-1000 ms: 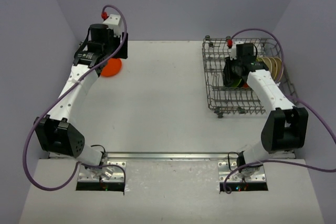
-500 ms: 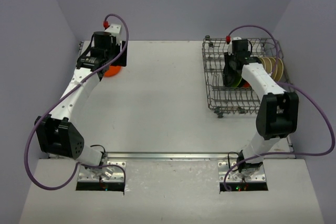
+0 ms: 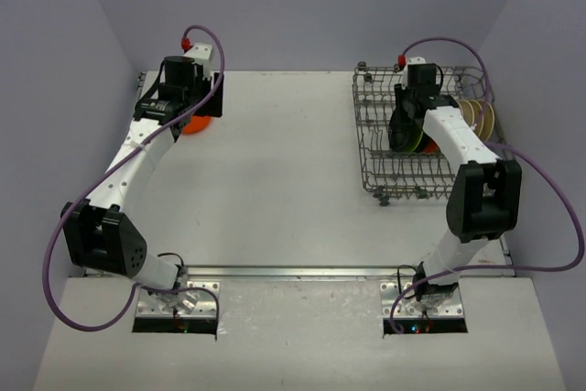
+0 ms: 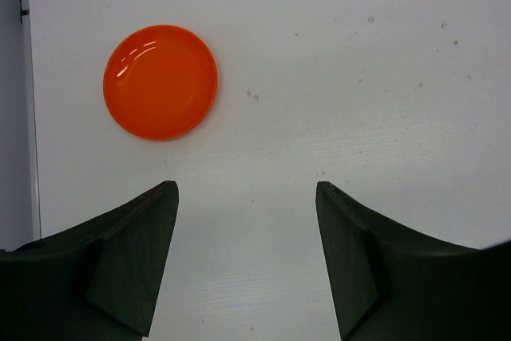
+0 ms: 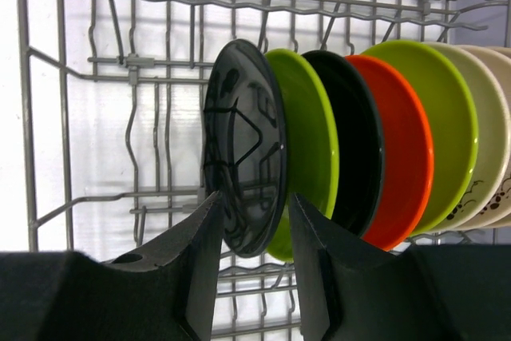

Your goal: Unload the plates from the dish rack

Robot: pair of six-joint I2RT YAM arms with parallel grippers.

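At the far left, the left gripper (image 4: 243, 269) hangs over the table (image 4: 375, 69) with its fingers spread wide and nothing between them. One orange plate (image 4: 160, 81) lies flat there, near the table's left edge and apart from the fingers. That plate looks unloaded, so this arm seems free, with bare table to its right for more.

On the right, the dish rack (image 3: 375, 148) holds the rest. A dark plate (image 5: 243, 145) stands at the left end of an upright row, a lime plate (image 5: 310, 137) just behind it, then further plates (image 5: 399, 149) packed close. The right gripper (image 5: 254, 257) straddles the dark plate's lower rim with its fingers partly apart; whether they press it I cannot tell.

The step in hand looks like taking this plate. Next it likely calls for a firm pinch and a straight lift clear of the wire tines. The lime plate leaves little room on the right, while the rack's left side stands open.
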